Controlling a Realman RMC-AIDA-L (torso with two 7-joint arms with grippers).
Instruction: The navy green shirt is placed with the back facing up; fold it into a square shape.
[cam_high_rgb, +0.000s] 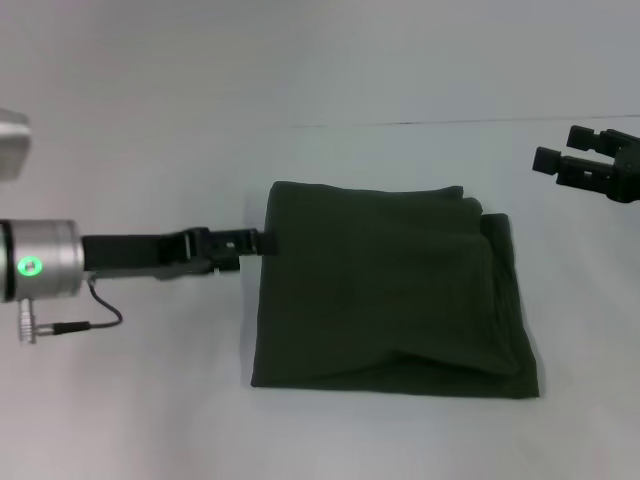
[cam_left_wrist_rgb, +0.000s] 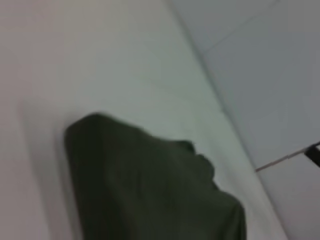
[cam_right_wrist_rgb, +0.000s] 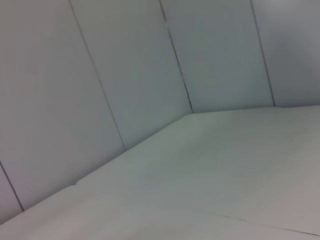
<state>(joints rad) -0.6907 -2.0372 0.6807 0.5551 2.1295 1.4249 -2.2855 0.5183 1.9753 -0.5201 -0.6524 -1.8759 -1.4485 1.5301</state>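
The left gripper (cam_high_rgb: 262, 241) reaches in level, its tips at the left edge of the navy green shirt (cam_high_rgb: 390, 290), near its far corner; whether cloth is pinched I cannot tell. The shirt lies folded, nearly square, on the tabletop (cam_high_rgb: 150, 400). The right gripper (cam_high_rgb: 562, 148) hovers spread, empty, well beyond the shirt's far right corner.

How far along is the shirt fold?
Mostly done: the navy green shirt lies on the table as a compact, roughly square bundle with layered edges on its right side. In hand: the left gripper is at the shirt's left edge. The right gripper hangs open, clear of it. Left: perhaps tidying only.
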